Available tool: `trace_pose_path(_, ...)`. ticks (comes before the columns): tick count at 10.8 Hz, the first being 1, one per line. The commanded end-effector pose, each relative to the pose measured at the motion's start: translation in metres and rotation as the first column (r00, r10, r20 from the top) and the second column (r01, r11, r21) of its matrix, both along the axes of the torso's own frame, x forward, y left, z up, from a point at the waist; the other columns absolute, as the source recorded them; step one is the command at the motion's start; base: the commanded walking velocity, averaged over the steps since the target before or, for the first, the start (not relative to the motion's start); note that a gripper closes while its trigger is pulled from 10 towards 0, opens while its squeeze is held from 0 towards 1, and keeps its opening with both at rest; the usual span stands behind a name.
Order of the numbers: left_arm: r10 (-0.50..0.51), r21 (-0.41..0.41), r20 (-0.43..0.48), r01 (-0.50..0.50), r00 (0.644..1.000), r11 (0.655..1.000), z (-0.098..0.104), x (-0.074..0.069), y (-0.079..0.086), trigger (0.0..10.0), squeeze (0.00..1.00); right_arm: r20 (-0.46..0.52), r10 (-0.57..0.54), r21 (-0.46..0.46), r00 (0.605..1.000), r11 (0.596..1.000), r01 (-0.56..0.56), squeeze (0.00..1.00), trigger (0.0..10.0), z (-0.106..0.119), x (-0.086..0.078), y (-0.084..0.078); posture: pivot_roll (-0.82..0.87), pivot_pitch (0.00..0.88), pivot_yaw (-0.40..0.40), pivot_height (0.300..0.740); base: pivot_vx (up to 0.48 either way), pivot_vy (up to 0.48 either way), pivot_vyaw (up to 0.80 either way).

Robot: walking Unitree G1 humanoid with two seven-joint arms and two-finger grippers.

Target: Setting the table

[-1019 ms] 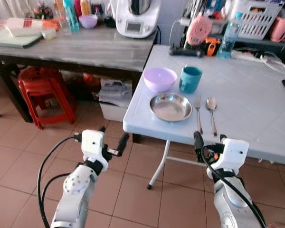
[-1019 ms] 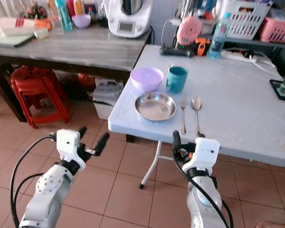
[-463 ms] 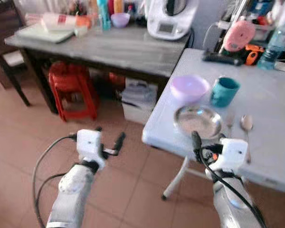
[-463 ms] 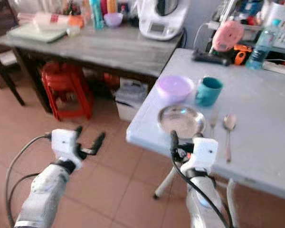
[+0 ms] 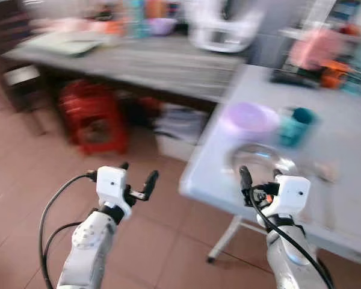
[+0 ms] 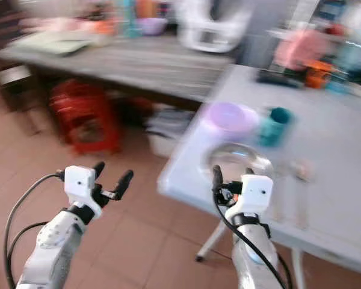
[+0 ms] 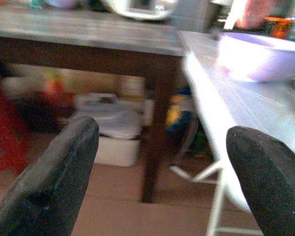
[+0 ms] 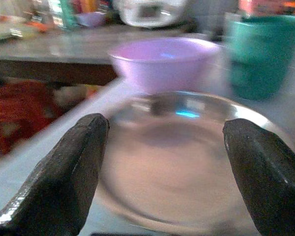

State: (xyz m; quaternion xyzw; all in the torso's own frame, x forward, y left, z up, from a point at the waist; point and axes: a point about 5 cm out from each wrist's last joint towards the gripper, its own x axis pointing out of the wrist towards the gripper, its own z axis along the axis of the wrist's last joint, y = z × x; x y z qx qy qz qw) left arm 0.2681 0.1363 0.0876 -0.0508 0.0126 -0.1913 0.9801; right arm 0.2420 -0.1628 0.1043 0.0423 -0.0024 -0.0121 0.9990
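Note:
The picture is blurred by motion. On the white folding table (image 5: 207, 177), near its front corner, lie a round metal plate (image 8: 177, 162), a purple bowl (image 5: 249, 117) and a teal cup (image 5: 295, 125) behind it. A fork and spoon (image 5: 325, 171) are a smear right of the plate. My right gripper (image 5: 260, 172) is open and empty, held at the table's edge just in front of the plate. My left gripper (image 5: 138, 170) is open and empty over the tiled floor, left of the table corner.
A grey wooden table (image 5: 138, 57) stands at the back left with bottles and a white appliance (image 5: 219, 27) on it. A red stool (image 5: 93, 117) and a white box (image 5: 180, 129) sit beneath it. Open tiled floor lies at the lower left.
The whole picture has shifted and blurred, so the camera has moved. Both grippers stay open in the same raised pose. The tableware has not moved on the table.

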Motion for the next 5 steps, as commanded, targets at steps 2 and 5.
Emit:
trace_pose_path(2, -0.027, 0.01, -0.002, 0.027, 1.0, 1.0, 0.0016, -0.0006, -0.0037, 10.0, 0.0, 0.002, -0.017, -0.004, 1.0, 1.0, 0.017, 0.0, 10.0, 0.0019, -0.0005, -0.0048, -0.03, 0.043, -0.019, 0.74, 0.0, 0.0, -0.8)
trace_pose_path(5, -0.028, 0.023, 0.001, 0.028, 1.0, 0.999, 0.0018, -0.0002, -0.005, 10.0, 0.0, 0.007, -0.011, -0.004, 1.0, 1.0, 0.011, 0.0, 10.0, 0.0029, 0.0004, -0.0043, -0.03, 0.041, -0.023, 0.74, 0.0, 0.0, -0.22)
